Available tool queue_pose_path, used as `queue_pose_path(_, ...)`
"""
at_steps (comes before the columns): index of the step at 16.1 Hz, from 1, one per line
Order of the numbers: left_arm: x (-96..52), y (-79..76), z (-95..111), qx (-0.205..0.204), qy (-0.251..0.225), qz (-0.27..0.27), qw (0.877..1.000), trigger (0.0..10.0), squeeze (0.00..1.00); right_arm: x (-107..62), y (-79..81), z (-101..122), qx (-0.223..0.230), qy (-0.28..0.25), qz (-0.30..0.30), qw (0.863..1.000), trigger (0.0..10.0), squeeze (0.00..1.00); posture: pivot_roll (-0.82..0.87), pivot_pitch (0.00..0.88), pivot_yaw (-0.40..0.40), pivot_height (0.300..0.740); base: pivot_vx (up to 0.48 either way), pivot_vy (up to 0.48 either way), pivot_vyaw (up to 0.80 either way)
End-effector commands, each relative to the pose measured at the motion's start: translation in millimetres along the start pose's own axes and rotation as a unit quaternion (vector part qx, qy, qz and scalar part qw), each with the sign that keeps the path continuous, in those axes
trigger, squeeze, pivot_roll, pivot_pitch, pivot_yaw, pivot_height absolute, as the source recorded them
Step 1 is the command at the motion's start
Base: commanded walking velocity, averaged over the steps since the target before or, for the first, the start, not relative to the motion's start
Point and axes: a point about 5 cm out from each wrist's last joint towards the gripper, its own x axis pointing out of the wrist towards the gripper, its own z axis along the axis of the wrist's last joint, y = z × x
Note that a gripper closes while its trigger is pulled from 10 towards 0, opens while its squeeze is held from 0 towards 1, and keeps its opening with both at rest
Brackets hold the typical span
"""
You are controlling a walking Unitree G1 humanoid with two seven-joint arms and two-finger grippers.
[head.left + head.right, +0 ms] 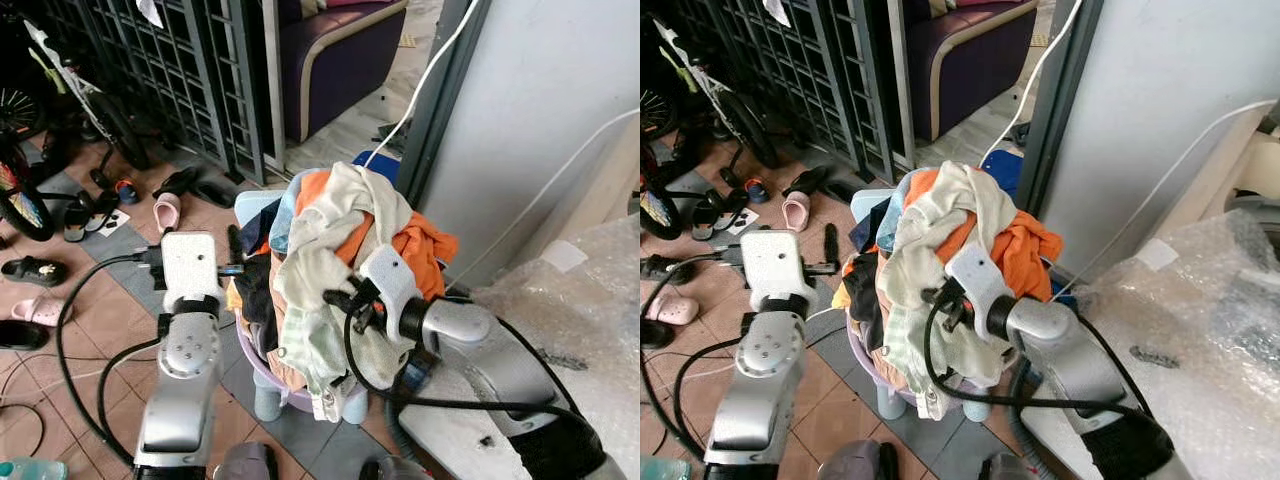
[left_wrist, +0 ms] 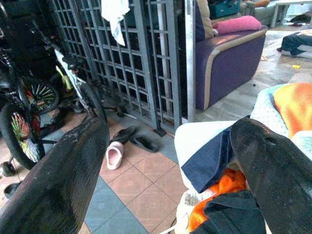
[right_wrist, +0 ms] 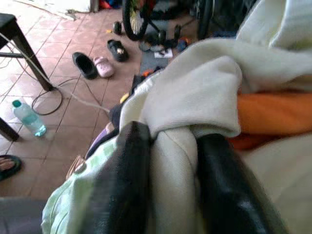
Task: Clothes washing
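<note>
A tall heap of clothes (image 1: 345,225), cream, orange, navy and pale green, overflows a lavender basket (image 1: 262,362). My right gripper (image 3: 173,137) is pushed into the front of the heap, its black fingers (image 3: 124,180) shut on a fold of the cream garment (image 3: 195,92). From the head, its wrist (image 1: 392,282) rests against the heap. My left gripper (image 1: 234,257) stands open at the heap's left side, level with a navy cloth (image 2: 209,158). Nothing is between its fingers (image 2: 73,170).
A bubble-wrapped machine (image 1: 590,300) stands at the right by a white wall. A grey metal grille (image 1: 190,60) and a purple sofa (image 1: 340,50) lie behind. Bicycles (image 1: 25,110), slippers (image 1: 166,210) and cables (image 1: 70,330) cover the tiled floor at the left. A water bottle (image 3: 29,118) stands there.
</note>
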Motion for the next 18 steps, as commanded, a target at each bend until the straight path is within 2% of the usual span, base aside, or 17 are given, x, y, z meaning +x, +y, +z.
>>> queue_pose_path(1,-1.0,0.7,-2,0.004,0.005,0.001,1.000,10.0,0.00,-2.9,4.6,8,-0.022,-0.021,0.027,0.999,10.0,1.00,-0.01,0.037,0.028,0.740,0.000,0.000,0.00)
queue_pose_path(5,-1.1,0.7,-3,0.005,0.007,-0.001,1.000,10.0,0.00,-16.7,7.0,22,-0.040,-0.051,0.098,0.993,10.0,1.00,-0.02,0.043,0.031,0.740,0.000,0.000,0.00)
queue_pose_path(6,-1.0,0.1,-3,0.005,0.008,-0.003,1.000,10.0,0.00,-24.2,4.5,25,-0.062,-0.044,0.136,0.988,10.0,1.00,-0.02,0.043,0.031,0.740,0.000,0.000,0.00)
queue_pose_path(8,-0.8,0.0,-3,0.005,0.008,-0.005,1.000,10.0,0.00,-28.7,0.5,24,-0.076,-0.028,0.156,0.984,10.0,1.00,-0.02,0.043,0.031,0.740,0.000,0.000,0.00)
queue_pose_path(10,-0.9,0.3,-3,0.007,0.008,-0.005,1.000,10.0,0.00,-27.7,-16.2,17,-0.107,-0.006,0.119,0.987,10.0,1.00,-0.01,0.043,0.031,0.740,0.000,0.000,0.00)
queue_pose_path(11,-1.8,0.6,-2,0.008,0.008,-0.004,1.000,10.0,0.00,-17.7,-40.5,22,-0.120,-0.019,0.012,0.992,10.0,1.00,-0.01,0.059,0.031,0.740,0.000,0.000,0.00)
queue_pose_path(13,-3.3,0.8,-2,0.007,0.008,-0.004,1.000,10.0,0.00,-9.1,-61.3,28,-0.105,-0.042,-0.090,0.989,10.0,1.00,0.00,0.068,0.032,0.740,0.000,0.000,0.00)
queue_pose_path(14,-4.7,1.4,-1,0.007,0.008,-0.005,1.000,10.0,0.00,-3.0,-71.8,28,-0.087,-0.046,-0.150,0.984,10.0,1.00,0.01,0.073,0.032,0.740,0.000,0.000,0.00)
queue_pose_path(15,-5.8,2.0,-1,0.007,0.009,-0.005,1.000,10.0,0.00,1.9,-78.2,27,-0.084,-0.043,-0.186,0.978,10.0,1.00,0.01,0.076,0.032,0.740,0.000,0.000,0.00)
queue_pose_path(16,-6.0,2.2,-1,0.008,0.009,-0.005,1.000,10.0,0.00,3.2,-79.6,26,-0.085,-0.043,-0.191,0.977,10.0,1.00,0.01,0.076,0.032,0.740,0.000,0.000,0.00)
queue_pose_path(18,-8.0,4.3,-2,0.010,0.012,-0.005,1.000,10.0,0.00,17.5,-88.6,30,-0.073,-0.044,-0.241,0.967,10.0,1.00,0.03,0.082,0.030,0.740,0.000,0.000,0.00)
